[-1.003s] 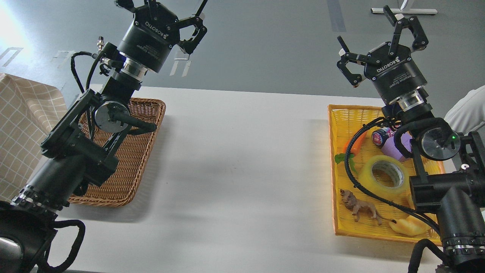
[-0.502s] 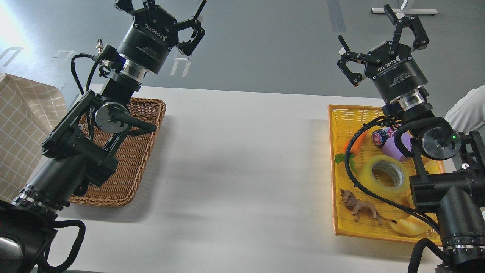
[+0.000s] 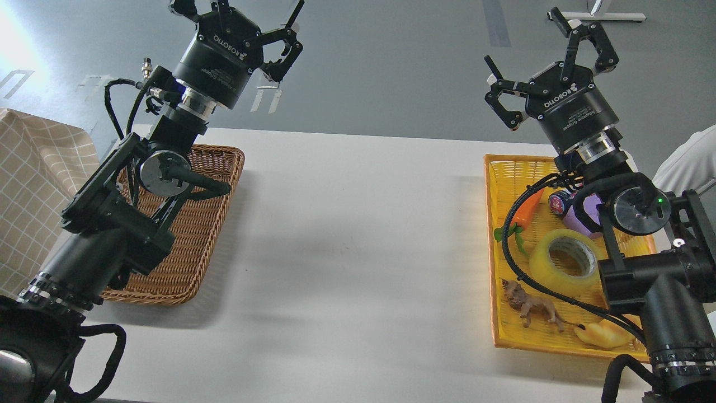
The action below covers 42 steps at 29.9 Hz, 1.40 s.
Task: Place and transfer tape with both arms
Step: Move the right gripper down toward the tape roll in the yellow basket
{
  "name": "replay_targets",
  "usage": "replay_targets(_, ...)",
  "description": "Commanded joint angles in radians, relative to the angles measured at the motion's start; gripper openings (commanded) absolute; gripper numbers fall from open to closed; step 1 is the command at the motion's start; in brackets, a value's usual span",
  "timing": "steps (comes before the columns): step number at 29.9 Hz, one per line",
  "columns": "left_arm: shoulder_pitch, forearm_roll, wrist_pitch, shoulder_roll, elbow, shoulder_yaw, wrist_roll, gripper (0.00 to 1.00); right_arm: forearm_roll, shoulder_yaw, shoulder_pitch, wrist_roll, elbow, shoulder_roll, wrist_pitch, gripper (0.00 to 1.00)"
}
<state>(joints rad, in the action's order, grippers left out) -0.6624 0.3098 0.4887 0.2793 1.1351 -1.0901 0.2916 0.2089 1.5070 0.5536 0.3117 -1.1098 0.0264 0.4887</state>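
Note:
The tape (image 3: 565, 261), a translucent yellow roll with a grey-white core, lies flat in the yellow basket (image 3: 499, 168) on the right of the white table. My right gripper (image 3: 545, 61) is open and empty, raised well above the basket's far end, fingers pointing up and away. A cable of the right arm crosses in front of the tape. My left gripper (image 3: 240, 22) is open and empty, raised high above the brown wicker basket (image 3: 190, 240) on the left; its upper finger is cut off by the top edge.
The yellow basket also holds a toy carrot (image 3: 524, 211), a purple bottle (image 3: 576, 210), a toy lion (image 3: 528, 307) and a yellow croissant toy (image 3: 601, 334). A checked cloth (image 3: 31, 179) lies at the far left. A white sleeve (image 3: 688, 162) shows at the right edge.
My right gripper and forearm have shifted a little to the left. The left arm has barely moved. The tape has not moved.

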Motion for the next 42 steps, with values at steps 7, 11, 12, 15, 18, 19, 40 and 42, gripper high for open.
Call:
replay_targets(7, 0.001, 0.002, 0.000, -0.002, 0.002, -0.001, 0.000, 0.98, 0.119, -0.154, -0.018, 0.000, -0.080, 0.283, 0.000, 1.00)
replay_targets(11, 0.001, 0.002, 0.000, -0.002, 0.002, -0.001, 0.000, 0.98, 0.182, -0.159, -0.053, 0.000, -0.111, 0.346, 0.000, 1.00)
replay_targets(12, 0.003, 0.002, 0.000, -0.002, 0.002, -0.001, 0.000, 0.98, 0.213, -0.159, -0.072, 0.000, -0.132, 0.371, 0.000, 1.00)
replay_targets(15, 0.003, 0.000, 0.000, -0.003, 0.002, -0.001, 0.000, 0.98, 0.294, -0.159, -0.109, 0.000, -0.199, 0.421, 0.000, 1.00)
replay_targets(18, 0.004, 0.000, 0.000, -0.003, 0.002, -0.001, 0.000, 0.98, 0.420, -0.159, -0.150, 0.000, -0.261, 0.469, 0.000, 1.00)
replay_targets(19, 0.004, 0.000, 0.000, -0.003, 0.002, -0.001, 0.000, 0.98, 0.440, -0.159, -0.158, 0.000, -0.272, 0.477, 0.000, 1.00)
replay_targets(40, 0.004, -0.001, 0.000, -0.019, 0.002, -0.004, 0.000, 0.98, 0.889, -0.157, -0.360, 0.000, -0.406, 0.650, 0.000, 1.00)
replay_targets(42, 0.006, -0.001, 0.000, -0.019, 0.002, -0.004, 0.000, 0.98, 0.894, -0.157, -0.360, 0.001, -0.407, 0.650, 0.000, 1.00)
